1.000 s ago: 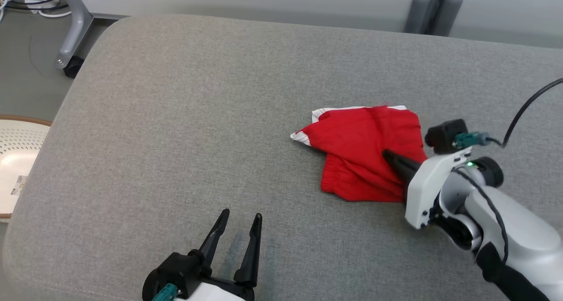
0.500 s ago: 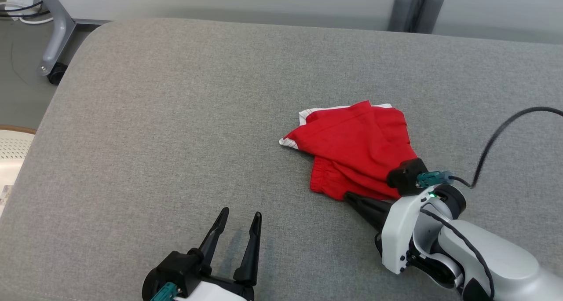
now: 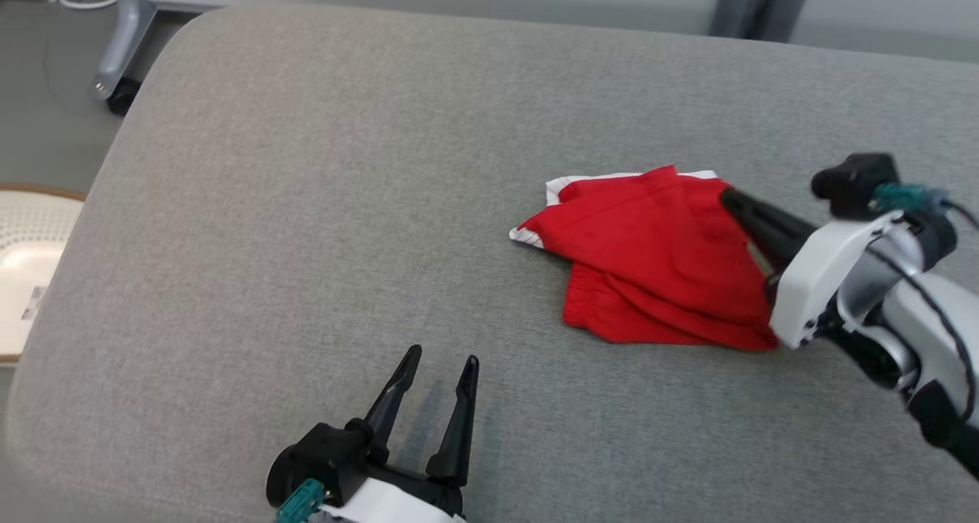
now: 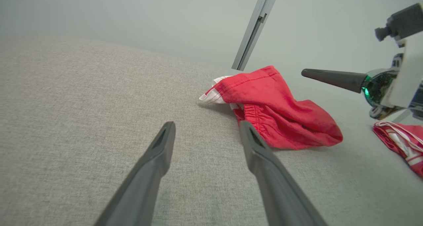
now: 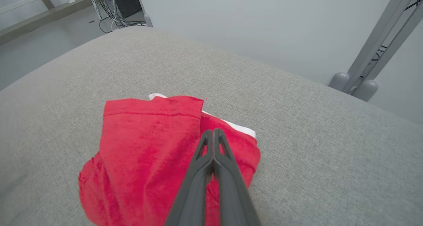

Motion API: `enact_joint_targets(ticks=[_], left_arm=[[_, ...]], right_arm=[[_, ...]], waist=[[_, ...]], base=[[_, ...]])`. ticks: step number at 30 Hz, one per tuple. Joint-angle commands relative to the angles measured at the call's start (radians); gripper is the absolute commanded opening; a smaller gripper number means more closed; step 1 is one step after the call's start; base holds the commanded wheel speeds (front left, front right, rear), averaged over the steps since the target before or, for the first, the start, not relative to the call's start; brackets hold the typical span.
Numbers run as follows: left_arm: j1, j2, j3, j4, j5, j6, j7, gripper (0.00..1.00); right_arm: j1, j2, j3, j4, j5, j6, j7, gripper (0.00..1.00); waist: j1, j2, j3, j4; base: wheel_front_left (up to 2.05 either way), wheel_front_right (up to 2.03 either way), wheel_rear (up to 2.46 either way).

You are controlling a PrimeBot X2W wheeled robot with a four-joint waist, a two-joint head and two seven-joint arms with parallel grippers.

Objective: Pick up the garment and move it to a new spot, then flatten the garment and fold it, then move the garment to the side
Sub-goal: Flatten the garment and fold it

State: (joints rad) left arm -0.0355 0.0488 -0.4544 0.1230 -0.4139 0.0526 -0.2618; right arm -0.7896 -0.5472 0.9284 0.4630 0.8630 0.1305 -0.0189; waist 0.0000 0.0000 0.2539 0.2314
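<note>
Red garment (image 3: pixel 658 267) lies just beneath the closed right fingers (image 3: pixel 757 219).

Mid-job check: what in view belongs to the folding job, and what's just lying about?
Job:
- red garment, lying on the grey cushion
- right gripper, fingers shut, above the garment
- left gripper, fingers open, off to one side

Lying about:
- striped red-and-white cloth
- white perforated basket beside the cushion
- wheeled frame leg

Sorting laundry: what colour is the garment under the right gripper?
Garment: red, white striped trim; best in left wrist view.
</note>
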Motion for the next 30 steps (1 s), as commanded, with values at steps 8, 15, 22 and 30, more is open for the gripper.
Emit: enact_joint_targets(ticks=[8,15,22,30], left_arm=[[-0.047,0.003,-0.053,-0.025,-0.055,0.024,-0.003,1.00],[-0.066,0.003,-0.072,-0.030,-0.076,0.035,-0.003,1.00],[-0.068,0.003,-0.049,-0.019,-0.063,0.036,-0.003,1.00],[-0.061,0.004,-0.045,-0.003,-0.053,0.027,-0.003,1.00]], right_arm=[[-0.088,-0.077,0.044,0.059,0.025,0.000,0.070,0.00],[-0.113,-0.124,0.104,0.065,0.067,0.000,0.069,0.00],[-0.141,-0.140,0.186,0.002,0.084,0.000,0.030,0.00],[-0.132,-0.151,0.263,-0.090,0.163,0.000,0.014,0.00]], waist=[[0.0000,0.0000,0.107,0.114],[0.0000,0.0000,0.129,0.142],[0.0000,0.0000,0.113,0.117],[0.0000,0.0000,0.089,0.087]], base=[[0.00,0.00,0.00],[0.00,0.00,0.00],[0.00,0.00,0.00],[0.00,0.00,0.00]])
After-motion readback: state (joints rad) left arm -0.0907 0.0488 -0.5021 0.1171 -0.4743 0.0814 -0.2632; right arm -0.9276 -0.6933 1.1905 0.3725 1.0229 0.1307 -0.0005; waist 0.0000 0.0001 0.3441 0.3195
